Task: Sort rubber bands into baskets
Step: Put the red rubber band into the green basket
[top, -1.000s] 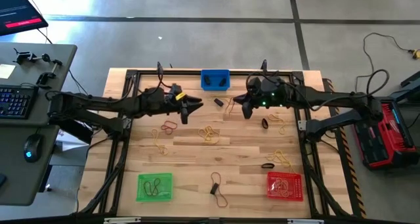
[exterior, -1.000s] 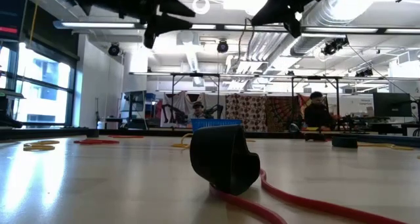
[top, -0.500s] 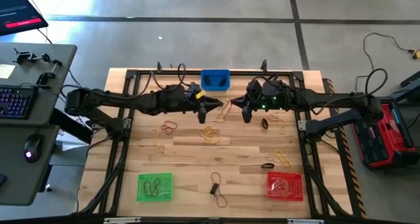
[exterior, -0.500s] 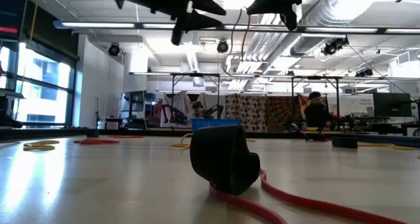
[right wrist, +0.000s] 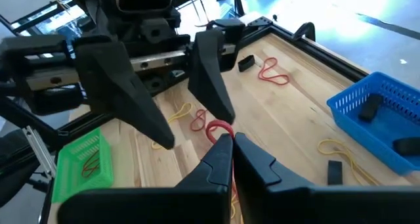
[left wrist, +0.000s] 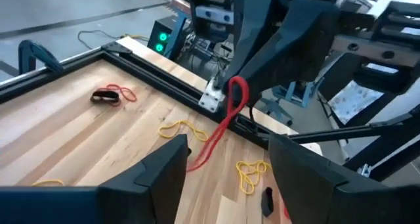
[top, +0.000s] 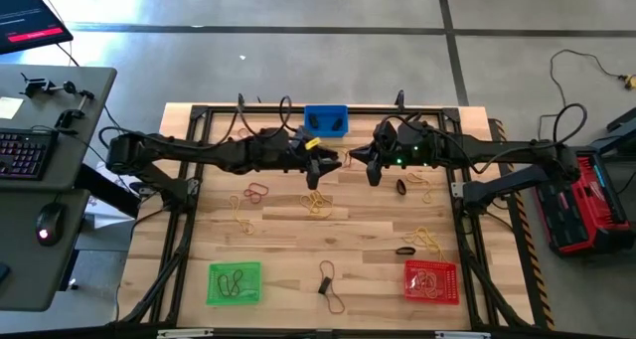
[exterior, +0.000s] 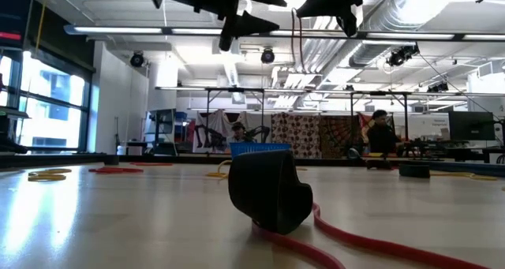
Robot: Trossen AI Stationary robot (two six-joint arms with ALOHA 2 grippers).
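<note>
- Green square plastic mesh basket (top: 236, 283): I find it at the near left of the pale wooden slatted table (top: 288, 230), with dark loops inside; their number is too small for me to count.
- Loose reddish-brown rubber band (top: 257, 191) and thin yellow rubber bands (top: 318, 203): I log them lying flat on the boards left of centre and at centre. In the low view I see them only as thin streaks far off.
- Left gripper (top: 331, 164): I see it raised over the table's middle, just short of the right gripper. In the left wrist view its two dark fingers (left wrist: 157, 175) stand wide apart with nothing between them.
- Blue square plastic mesh basket (top: 325, 119): at the far edge, centre, with dark pieces inside; the right wrist view cuts part of it off.
- Red rubber band (right wrist: 219, 128): I see it hanging looped from the right gripper's tip, well above the boards.
- Right gripper (top: 371, 167): raised right of centre, facing the left one. Its fingers (right wrist: 257, 166) are pressed together, pinching the red band.
- Black rubber band (top: 404, 251): flat on the boards, just beside the red basket.
- Red square plastic mesh basket (top: 432, 282): near right corner; I cannot make out its contents.
- Dark rounded object (exterior: 268, 190): it fills the low view's centre, with a red band trailing from beneath it; I cannot identify it.
</note>
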